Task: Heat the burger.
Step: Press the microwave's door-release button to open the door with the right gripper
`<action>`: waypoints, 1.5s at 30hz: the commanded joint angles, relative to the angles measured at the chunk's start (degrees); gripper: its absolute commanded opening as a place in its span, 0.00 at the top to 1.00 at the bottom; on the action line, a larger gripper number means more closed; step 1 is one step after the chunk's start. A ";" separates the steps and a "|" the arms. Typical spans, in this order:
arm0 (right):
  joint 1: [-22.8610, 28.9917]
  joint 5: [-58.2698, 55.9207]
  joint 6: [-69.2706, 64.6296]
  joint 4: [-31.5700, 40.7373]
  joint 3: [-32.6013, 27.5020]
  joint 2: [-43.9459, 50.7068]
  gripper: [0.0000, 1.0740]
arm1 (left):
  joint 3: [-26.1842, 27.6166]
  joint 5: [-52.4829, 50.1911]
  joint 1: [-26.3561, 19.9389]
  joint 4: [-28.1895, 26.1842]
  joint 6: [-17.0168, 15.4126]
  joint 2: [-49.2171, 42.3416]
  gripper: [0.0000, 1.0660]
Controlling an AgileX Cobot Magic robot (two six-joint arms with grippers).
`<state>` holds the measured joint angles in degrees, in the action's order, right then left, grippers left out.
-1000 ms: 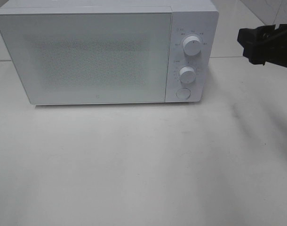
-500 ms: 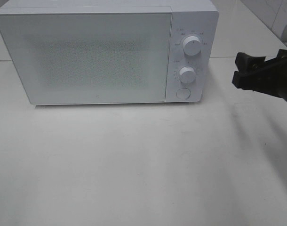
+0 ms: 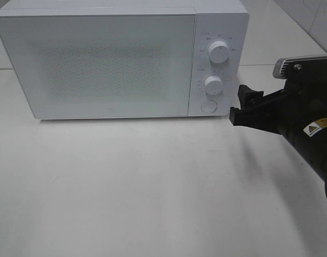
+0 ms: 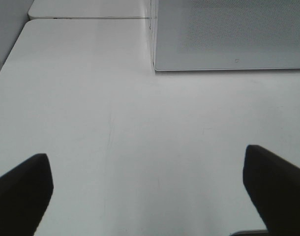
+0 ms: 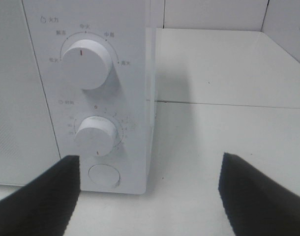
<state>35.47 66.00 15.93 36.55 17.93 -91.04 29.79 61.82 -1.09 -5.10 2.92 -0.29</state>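
Observation:
The burger is out of view. A white microwave (image 3: 99,59) stands at the back of the table with its door shut, and nothing shows through the frosted front. My right gripper (image 3: 239,104) hovers open just right of the control panel, level with the round door button (image 3: 208,105). In the right wrist view that gripper (image 5: 147,167) faces the upper knob (image 5: 86,61), lower knob (image 5: 96,135) and button (image 5: 104,176), with nothing between its fingers. Seen only in the left wrist view, my left gripper (image 4: 146,160) is wide open over bare table, well short of the microwave's front corner (image 4: 155,64).
The white table (image 3: 153,182) stretches in front of the microwave. A second tabletop and a tiled wall (image 3: 313,16) lie behind on the right. The table's left edge (image 4: 12,49) shows in the left wrist view.
My right arm has come down and leftward from the upper right edge, ending close beside the microwave's control panel. The microwave door stays shut.

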 commanded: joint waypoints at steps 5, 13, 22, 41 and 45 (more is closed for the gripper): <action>7.22 2.06 0.52 6.93 2.58 -3.78 0.30 | -0.23 -0.57 -0.06 0.17 -0.34 -1.09 0.08; 10.94 1.95 0.52 11.69 3.90 -5.44 0.30 | -0.23 -0.57 -0.06 0.17 -0.34 -1.09 0.08; 11.40 1.49 -2.12 12.15 3.90 -6.25 0.30 | -0.23 -0.57 -0.06 0.17 -0.34 -1.09 0.08; 11.40 1.32 -45.84 12.15 3.90 -6.25 0.30 | -0.23 -0.57 -0.06 0.17 -0.34 -1.09 0.08; 11.40 1.32 -62.62 12.15 3.90 -6.25 0.30 | -0.23 -0.57 -0.06 0.17 -0.34 -1.09 0.08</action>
<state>46.70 67.38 -40.91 48.87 21.37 -97.29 29.79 61.82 -1.09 -5.10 2.92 -0.29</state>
